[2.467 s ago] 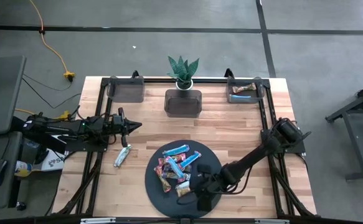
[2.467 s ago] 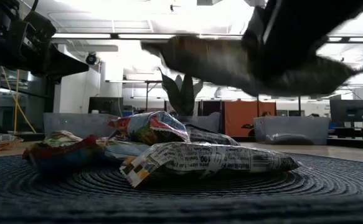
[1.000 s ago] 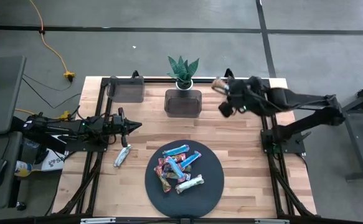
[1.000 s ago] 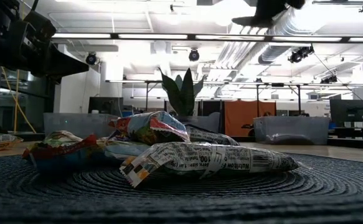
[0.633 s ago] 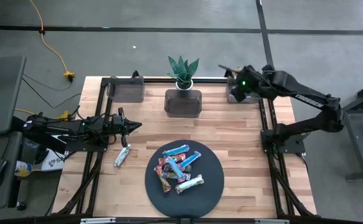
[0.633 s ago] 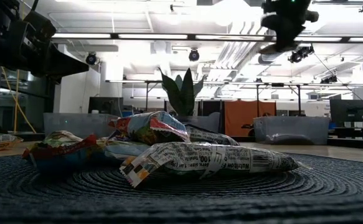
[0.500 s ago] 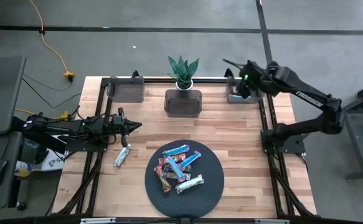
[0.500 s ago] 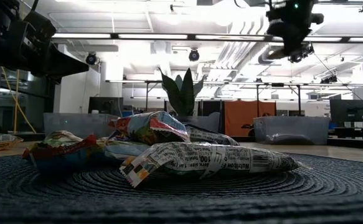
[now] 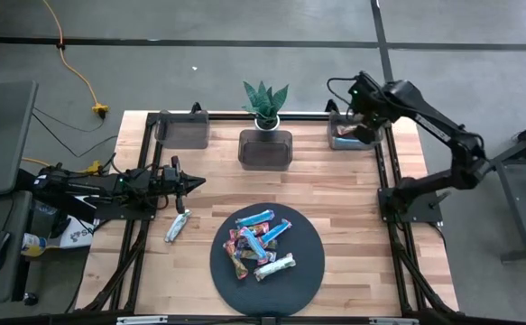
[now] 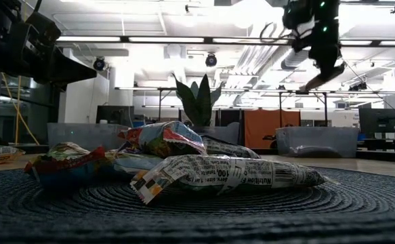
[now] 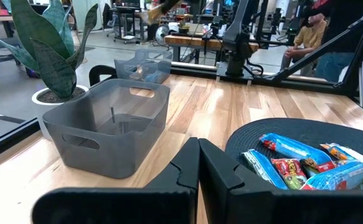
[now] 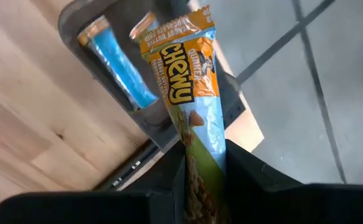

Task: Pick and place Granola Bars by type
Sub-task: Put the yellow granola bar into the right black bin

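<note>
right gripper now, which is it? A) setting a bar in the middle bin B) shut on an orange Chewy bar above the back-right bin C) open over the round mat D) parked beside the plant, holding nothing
B: in the right wrist view the right gripper pinches the orange Chewy bar, hanging over the back-right bin.

Held bar (image 12: 190, 112) lower end hidden between right hand's fingers (image 12: 256, 180); bin (image 12: 116, 93) cut off by frame edge.

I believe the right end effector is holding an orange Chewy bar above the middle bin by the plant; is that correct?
Not quite: the right end effector holds the orange Chewy bar above the far-right bin, not the middle bin by the plant, as the high view shows.
</note>
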Tool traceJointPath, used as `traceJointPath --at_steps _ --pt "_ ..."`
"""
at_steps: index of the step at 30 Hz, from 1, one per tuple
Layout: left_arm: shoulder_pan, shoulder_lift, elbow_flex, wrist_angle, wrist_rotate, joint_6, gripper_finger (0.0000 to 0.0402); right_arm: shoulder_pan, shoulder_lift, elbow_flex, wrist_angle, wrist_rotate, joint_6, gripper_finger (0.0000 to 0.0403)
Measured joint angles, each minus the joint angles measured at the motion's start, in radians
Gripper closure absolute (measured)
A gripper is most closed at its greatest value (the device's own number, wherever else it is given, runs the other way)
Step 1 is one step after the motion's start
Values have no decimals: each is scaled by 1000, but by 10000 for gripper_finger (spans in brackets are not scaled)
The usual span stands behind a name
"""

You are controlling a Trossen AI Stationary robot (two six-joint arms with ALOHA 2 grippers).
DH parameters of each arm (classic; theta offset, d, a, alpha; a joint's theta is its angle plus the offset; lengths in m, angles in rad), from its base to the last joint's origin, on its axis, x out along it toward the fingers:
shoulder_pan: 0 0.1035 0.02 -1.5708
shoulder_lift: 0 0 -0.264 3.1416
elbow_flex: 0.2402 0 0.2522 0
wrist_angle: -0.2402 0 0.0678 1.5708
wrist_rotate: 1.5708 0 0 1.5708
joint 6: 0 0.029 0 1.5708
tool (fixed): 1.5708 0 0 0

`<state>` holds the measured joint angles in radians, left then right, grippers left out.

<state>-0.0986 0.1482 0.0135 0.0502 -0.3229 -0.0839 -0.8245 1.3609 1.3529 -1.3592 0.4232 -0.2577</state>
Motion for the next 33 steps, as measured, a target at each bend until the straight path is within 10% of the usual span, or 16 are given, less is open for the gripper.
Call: traceJointPath --at_steps 17,33 --pt "0 0 0 0 0 0 400 -61 369 0 15 37 -155 325" --pt "0 0 0 0 0 0 400 -62 427 0 205 -30 -196 325"
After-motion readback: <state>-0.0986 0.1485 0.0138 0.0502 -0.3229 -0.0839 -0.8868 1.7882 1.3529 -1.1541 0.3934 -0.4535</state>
